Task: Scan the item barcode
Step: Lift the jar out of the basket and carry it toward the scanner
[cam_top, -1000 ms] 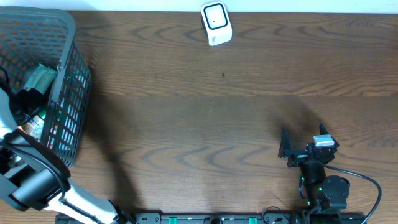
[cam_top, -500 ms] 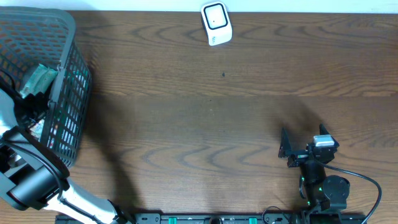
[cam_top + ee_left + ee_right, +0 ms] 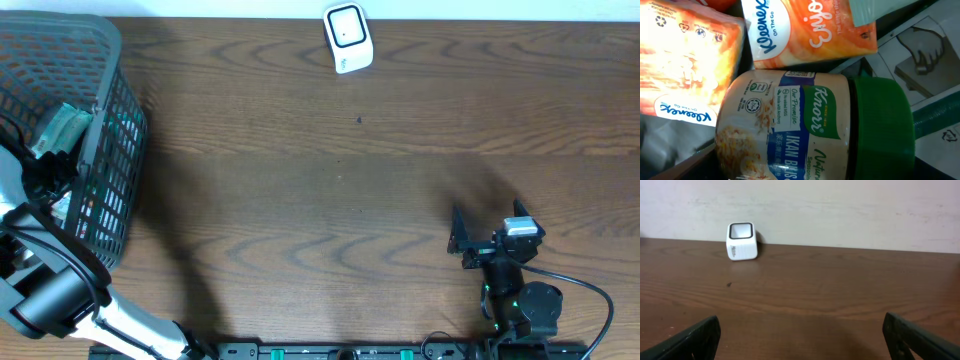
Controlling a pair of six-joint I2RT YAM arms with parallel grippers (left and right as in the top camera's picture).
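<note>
The left gripper (image 3: pixel 48 168) is reaching down inside the dark mesh basket (image 3: pixel 112 150) at the table's left edge. Whether its fingers are gripping anything cannot be told. Its wrist camera is looking straight onto a Knorr seasoning jar (image 3: pixel 790 130), which is lying on its side among the basket's contents with its green lid (image 3: pixel 880 130) pointing right. Just above the jar, an orange Kleenex tissue pack (image 3: pixel 685 60) is lying at the left and a second Kleenex pack (image 3: pixel 805 25) is lying beside it, both touching or nearly touching the jar's label. From overhead, a pale green packet (image 3: pixel 65 125) is showing against the basket's inner wall, beside the arm.

Well apart, near the table's front right, the right gripper (image 3: pixel 801 332) is hanging low over the wooden table (image 3: pixel 330 180) with its fingers spread wide and nothing between them. The small white barcode scanner (image 3: pixel 347 37) is standing at the far edge of the table, by the wall, facing the right wrist camera.
</note>
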